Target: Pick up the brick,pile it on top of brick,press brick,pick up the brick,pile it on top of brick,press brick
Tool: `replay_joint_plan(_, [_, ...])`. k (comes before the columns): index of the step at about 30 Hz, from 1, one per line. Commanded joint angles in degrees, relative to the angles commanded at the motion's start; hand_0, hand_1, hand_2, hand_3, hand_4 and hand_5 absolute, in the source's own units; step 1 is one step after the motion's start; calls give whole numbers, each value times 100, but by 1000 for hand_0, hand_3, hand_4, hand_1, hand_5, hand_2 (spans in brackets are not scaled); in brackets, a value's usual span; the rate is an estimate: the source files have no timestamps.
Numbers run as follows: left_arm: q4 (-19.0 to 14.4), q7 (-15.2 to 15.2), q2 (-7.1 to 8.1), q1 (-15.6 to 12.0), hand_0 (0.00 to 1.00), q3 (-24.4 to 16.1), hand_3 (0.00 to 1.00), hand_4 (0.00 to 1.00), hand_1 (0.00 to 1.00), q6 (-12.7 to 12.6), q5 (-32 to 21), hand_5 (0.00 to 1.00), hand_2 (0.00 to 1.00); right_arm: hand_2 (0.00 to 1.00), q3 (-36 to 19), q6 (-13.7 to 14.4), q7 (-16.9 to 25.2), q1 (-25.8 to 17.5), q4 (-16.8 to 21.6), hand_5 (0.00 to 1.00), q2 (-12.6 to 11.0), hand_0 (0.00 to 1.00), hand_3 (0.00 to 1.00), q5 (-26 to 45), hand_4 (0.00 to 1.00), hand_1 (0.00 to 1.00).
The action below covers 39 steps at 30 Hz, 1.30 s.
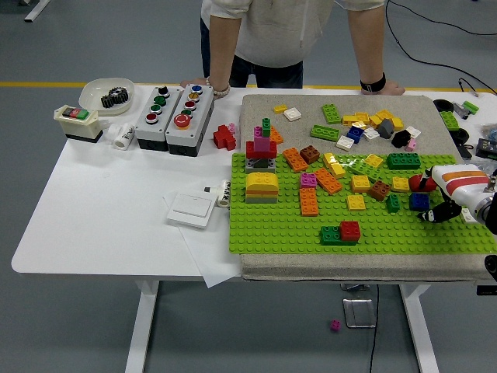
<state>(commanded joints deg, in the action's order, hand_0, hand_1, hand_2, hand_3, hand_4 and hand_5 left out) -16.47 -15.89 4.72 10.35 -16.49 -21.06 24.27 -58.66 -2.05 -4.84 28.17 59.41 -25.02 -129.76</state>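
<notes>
A green baseplate lies on a beige mat. Many loose bricks lie on it and behind it. A red brick sits on top of a green brick near the plate's front. A blue brick and a red brick lie at the plate's right edge. My right hand, white with orange stripes, comes in from the right edge and is right beside the blue brick. Whether it touches or holds the brick is unclear. The left arm is out of view.
A yellow-on-grey stack and a red-and-pink tower stand at the plate's left. Button boxes, a bowl and a white switch plate lie left. A person rests both hands on the far edge.
</notes>
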Motion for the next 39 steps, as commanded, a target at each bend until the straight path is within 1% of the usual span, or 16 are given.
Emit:
replay_joint_plan(3, [1, -8, -3, -10, 763, -13, 586, 641, 722, 1, 25, 667, 719, 112, 16, 31, 9, 14, -32, 259, 10, 111, 560, 8, 883, 33])
replay_joint_plan(4, [1, -9, -3, -11, 764, -15, 586, 642, 722, 1, 29, 666, 719, 111, 19, 36, 10, 16, -36, 249, 11, 109, 520, 10, 818, 27])
replay_joint_plan(9, [2, -21, -5, -28, 764, -40, 586, 642, 722, 1, 74, 666, 719, 111, 40, 53, 11, 27, -44, 249, 9, 109, 520, 26, 818, 27])
replay_joint_plan(10, [3, -22, -6, -29, 764, -43, 586, 642, 722, 1, 80, 666, 720, 111, 42, 49, 11, 27, -42, 241, 7, 107, 509, 28, 796, 26])
replay_joint_plan(15, [4, -30, -9, -41, 764, -59, 586, 642, 722, 0, 110, 666, 720, 111, 62, 37, 17, 31, -24, 241, -2, 107, 509, 45, 796, 26])
replay_joint_plan(16, [4, -32, -9, -42, 764, -64, 586, 643, 722, 0, 117, 668, 720, 113, 63, 37, 21, 31, -18, 225, -3, 107, 497, 50, 721, 27])
replay_joint_plan(21, [2, -30, -7, -43, 764, -61, 586, 643, 722, -1, 111, 668, 720, 113, 62, 47, 21, 27, 0, 225, -14, 107, 497, 58, 721, 27])
replay_joint_plan(22, [2, -29, -7, -41, 764, -60, 586, 643, 722, -1, 107, 668, 718, 114, 55, 59, 21, 26, -6, 222, -17, 108, 489, 58, 670, 27])
replay_joint_plan(32, [3, -17, -9, -23, 764, -33, 587, 642, 722, 0, 62, 667, 719, 115, 43, 182, 74, 3, -71, 240, -18, 108, 482, 62, 687, 27])
replay_joint_plan(34, [4, -14, -9, -17, 765, -28, 587, 642, 722, 0, 54, 666, 719, 110, 40, 218, 83, -6, -59, 240, -23, 100, 470, 54, 669, 19])
replay_joint_plan(39, [5, -1, -7, -9, 765, -10, 587, 642, 722, 0, 24, 666, 719, 110, 26, 261, 94, -21, 21, 240, -50, 100, 470, 45, 669, 19])
